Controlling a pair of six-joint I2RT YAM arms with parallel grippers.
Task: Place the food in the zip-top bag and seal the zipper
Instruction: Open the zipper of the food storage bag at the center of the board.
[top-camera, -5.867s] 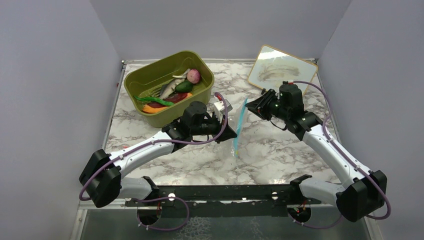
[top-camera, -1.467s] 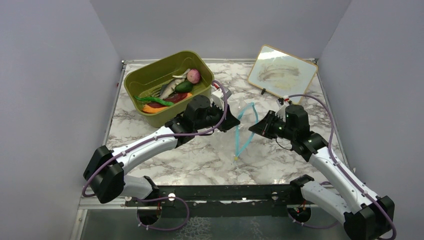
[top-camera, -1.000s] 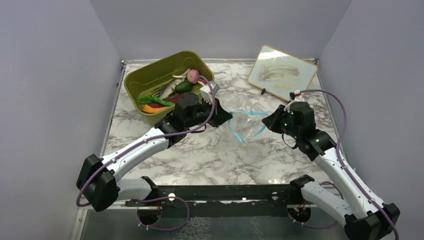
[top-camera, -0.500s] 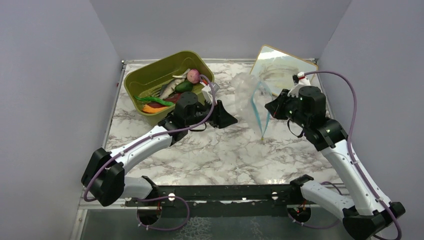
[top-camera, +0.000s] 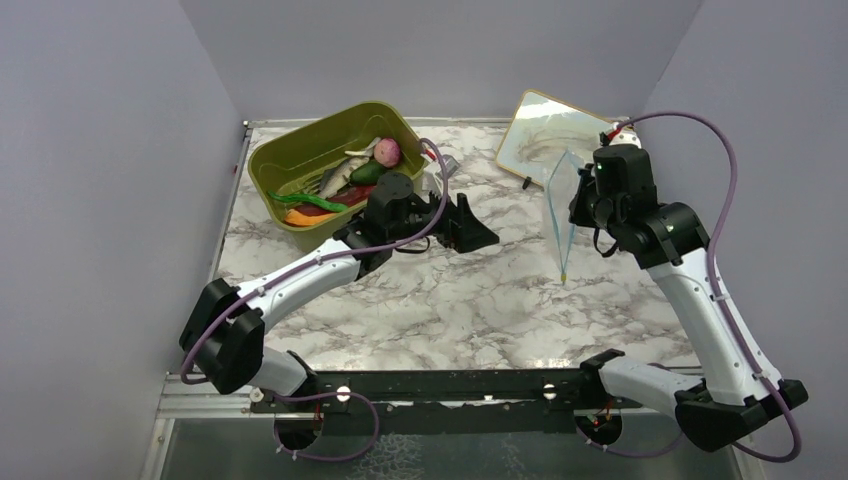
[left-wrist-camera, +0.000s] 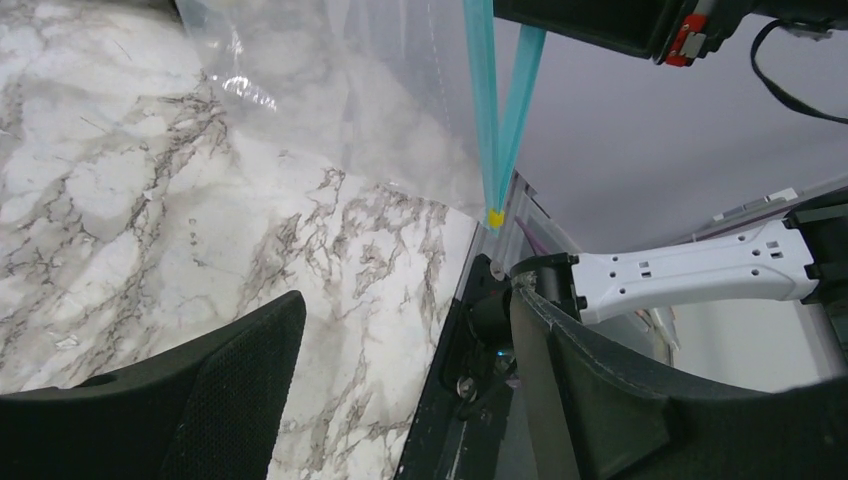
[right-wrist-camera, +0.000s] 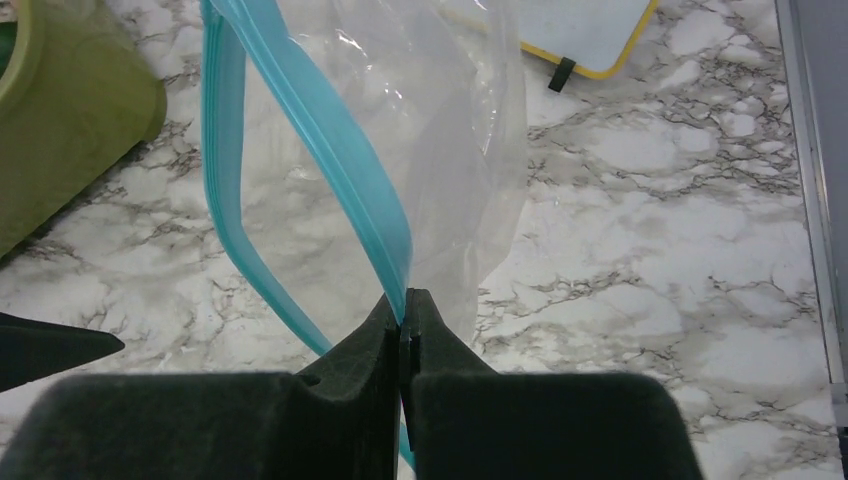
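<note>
Right gripper (right-wrist-camera: 404, 300): jaws pinched shut on the thin light-blue zipper strip (right-wrist-camera: 335, 135) of the small clear plastic zip-top bag (right-wrist-camera: 455, 130). I can't tell if it has one lip or both. The bag hangs from that single pinch, right of centre in the top view. It looks clear of the marble table (top-camera: 440, 315) and sits in front of the yellow-framed white board (top-camera: 590, 135). The mouth lips are parted only slightly and are slack.

Left gripper (top-camera: 478, 232): jaws wide apart and empty, mid-frame between the olive-green plastic tub (top-camera: 300, 150) and the bag.

The toy food pieces (top-camera: 345, 182) are all in the tub, upper left. None are bagged.

My read is that you're at mouth setup.
- Take only the free lip with the left gripper, away from the right's pinch.
- Spread gently; the film is floppy and a hard pull could slip the grip.
- Face the mouth toward the tub.
</note>
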